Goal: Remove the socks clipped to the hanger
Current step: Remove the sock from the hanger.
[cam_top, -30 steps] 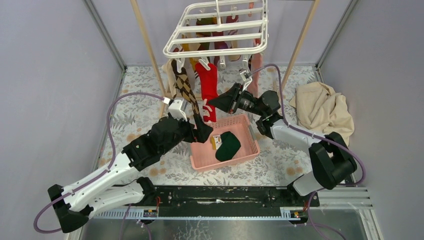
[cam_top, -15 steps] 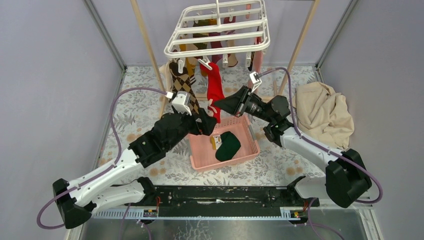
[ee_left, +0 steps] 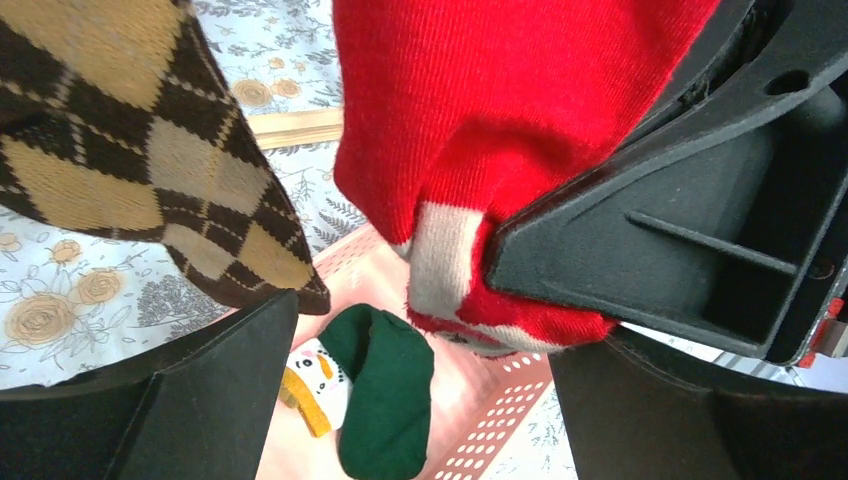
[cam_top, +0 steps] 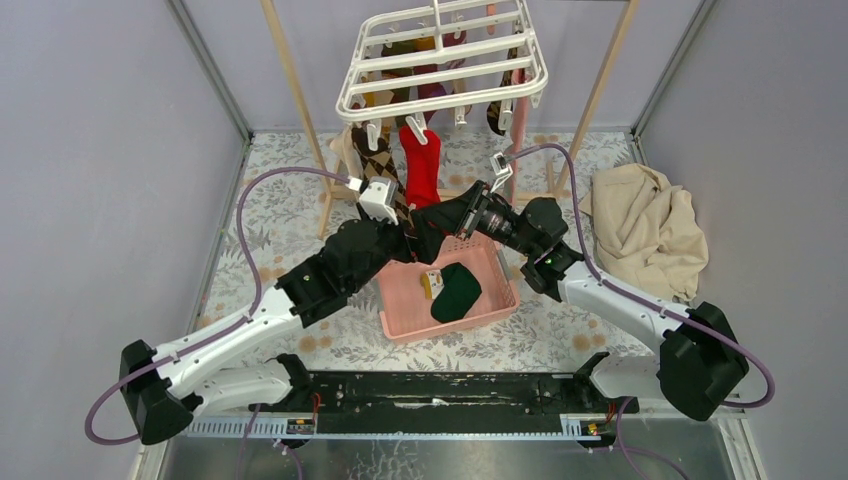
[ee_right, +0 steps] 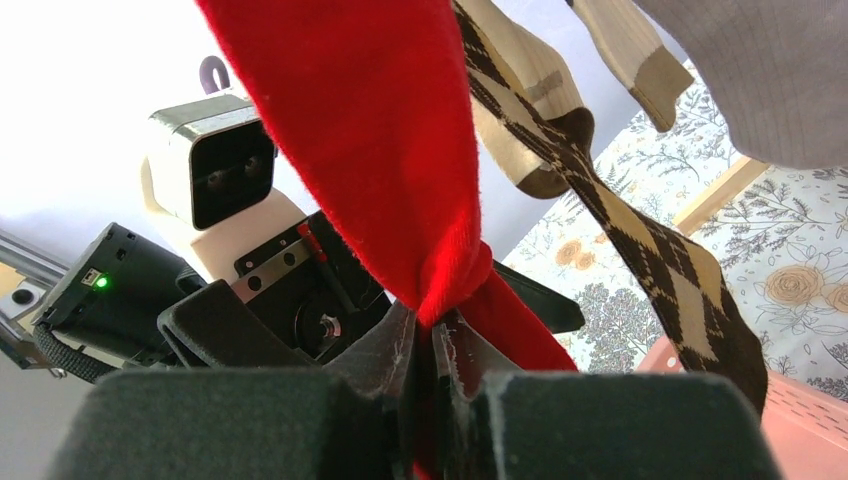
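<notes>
The white hanger (cam_top: 445, 60) hangs at the top with several socks clipped under it. A red sock (cam_top: 420, 165) and a brown-tan argyle sock (cam_top: 378, 165) dangle at its front edge. My right gripper (cam_top: 430, 215) is shut on the red sock's lower part, and the fabric bunches between its jaws (ee_right: 437, 340). My left gripper (cam_top: 410, 240) stands open just below. In its wrist view the red sock's (ee_left: 480, 120) toe hangs above the wide gap (ee_left: 425, 390), with the argyle sock (ee_left: 150, 170) to the left.
A pink basket (cam_top: 400, 315) beneath the grippers holds a green sock (cam_top: 458, 290) and a small snowman-print one (ee_left: 305, 385). A beige cloth (cam_top: 645, 225) lies at the right. Wooden rail posts (cam_top: 295, 90) flank the hanger. The two grippers are crowded close together.
The left arm has risen toward the red sock's toe. The right gripper stayed clamped on the sock and shifted slightly. The hanger has swung a little to the right.
</notes>
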`<control>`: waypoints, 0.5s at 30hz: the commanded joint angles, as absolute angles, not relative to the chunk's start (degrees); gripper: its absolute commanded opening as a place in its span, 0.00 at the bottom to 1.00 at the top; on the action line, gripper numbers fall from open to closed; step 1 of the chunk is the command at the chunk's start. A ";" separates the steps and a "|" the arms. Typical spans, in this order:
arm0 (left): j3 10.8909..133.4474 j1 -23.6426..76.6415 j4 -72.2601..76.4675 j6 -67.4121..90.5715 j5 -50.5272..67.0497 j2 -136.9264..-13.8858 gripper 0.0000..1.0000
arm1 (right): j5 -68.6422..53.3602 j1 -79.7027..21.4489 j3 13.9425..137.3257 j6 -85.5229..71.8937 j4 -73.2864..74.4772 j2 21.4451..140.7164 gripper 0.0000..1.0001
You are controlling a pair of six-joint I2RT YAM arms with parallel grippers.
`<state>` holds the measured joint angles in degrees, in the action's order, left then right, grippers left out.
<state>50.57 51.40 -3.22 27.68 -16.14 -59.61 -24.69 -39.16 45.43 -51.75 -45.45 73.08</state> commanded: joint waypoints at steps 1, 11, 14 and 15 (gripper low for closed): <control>51.23 51.57 3.47 25.28 -22.66 -57.45 0.97 | -23.01 -40.75 46.49 -50.33 -45.26 71.13 0.04; 54.58 48.09 0.18 23.42 -21.55 -56.80 0.37 | -22.15 -41.59 46.76 -49.23 -43.77 71.57 0.08; 55.46 45.95 -1.70 23.72 -19.51 -56.36 0.26 | -22.18 -41.75 46.97 -49.02 -43.62 72.04 0.13; 56.07 45.01 -2.84 23.79 -19.06 -56.28 0.21 | -22.22 -41.68 47.13 -48.72 -43.34 72.07 0.13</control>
<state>52.14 47.92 -3.75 24.21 -18.76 -57.41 -21.02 -40.51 45.45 -50.17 -43.94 72.58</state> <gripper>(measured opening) 0.275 0.120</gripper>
